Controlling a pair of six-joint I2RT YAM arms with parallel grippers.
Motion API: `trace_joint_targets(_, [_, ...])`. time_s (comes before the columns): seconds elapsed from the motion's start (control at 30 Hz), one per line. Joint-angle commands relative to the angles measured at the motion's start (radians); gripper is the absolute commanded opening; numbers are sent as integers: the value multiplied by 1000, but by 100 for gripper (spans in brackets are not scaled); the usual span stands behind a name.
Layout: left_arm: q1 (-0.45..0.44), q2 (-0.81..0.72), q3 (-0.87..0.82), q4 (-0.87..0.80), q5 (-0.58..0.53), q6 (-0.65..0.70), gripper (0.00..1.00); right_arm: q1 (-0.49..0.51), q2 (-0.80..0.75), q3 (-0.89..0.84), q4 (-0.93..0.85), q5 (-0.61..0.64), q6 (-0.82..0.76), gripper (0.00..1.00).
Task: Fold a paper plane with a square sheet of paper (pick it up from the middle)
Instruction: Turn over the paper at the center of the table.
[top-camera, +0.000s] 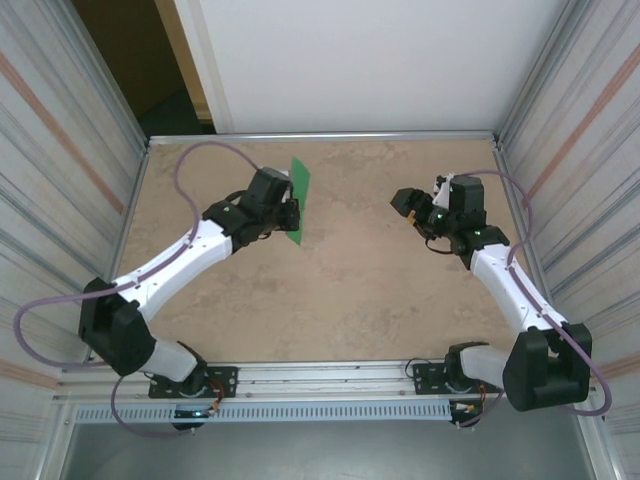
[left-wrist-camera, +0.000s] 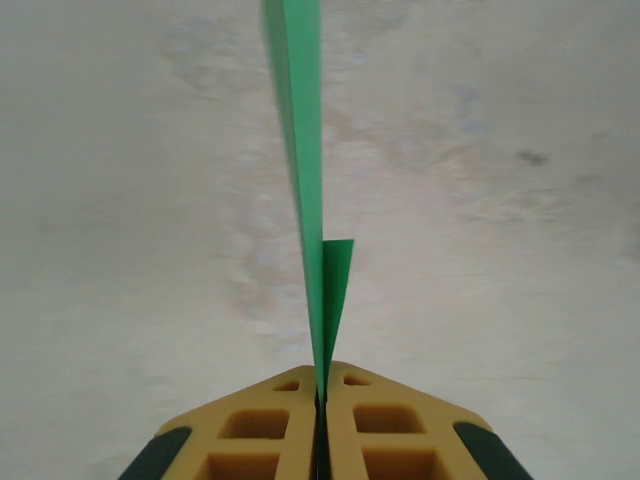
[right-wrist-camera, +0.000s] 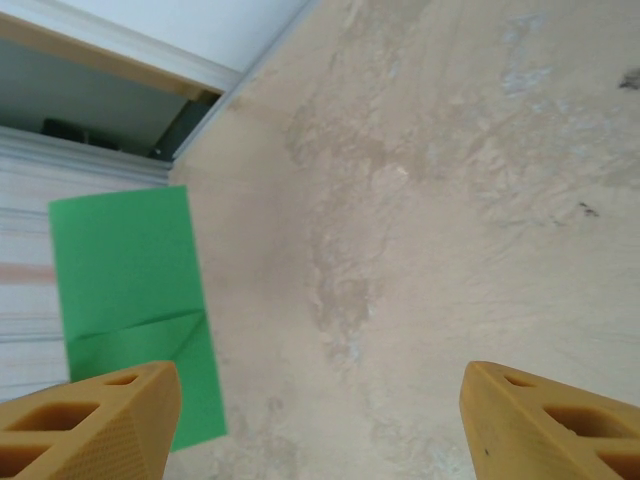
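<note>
Left gripper (left-wrist-camera: 322, 388): jaws together, clamped on the paper's near edge; the yellow fingers (left-wrist-camera: 262, 425) meet with only the sheet between them.
Paper (left-wrist-camera: 305, 150): bright green, folded, held on edge. Seen from the left wrist it runs straight out from the fingertips as a thin blade.
Flap: a short folded piece (left-wrist-camera: 338, 285) lies just beside the blade on its right, close to the fingertips.
Paper from above: it stands upright (top-camera: 298, 200) at the tip of the left gripper (top-camera: 290, 218), reaching past it toward the far edge of the table (top-camera: 350, 290).
Right gripper (right-wrist-camera: 320, 400): jaws wide apart, holding nothing; bare table lies between the fingers.
Paper from the right wrist: its broad face (right-wrist-camera: 130, 270) shows beyond the left-hand finger, one slanting crease across it.
Separation: right gripper (top-camera: 405, 205) well apart from the paper, facing it.
</note>
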Motion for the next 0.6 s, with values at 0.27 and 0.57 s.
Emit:
trace_joint_targets(0.27, [-204,430,305,-441,-560,105,11,-43,-73,-25,-131,190,-8,72])
trace_joint_targets(0.57, [-247,618,403,-435,-342,20,16,-90,-117,-61,-170,227,8,72])
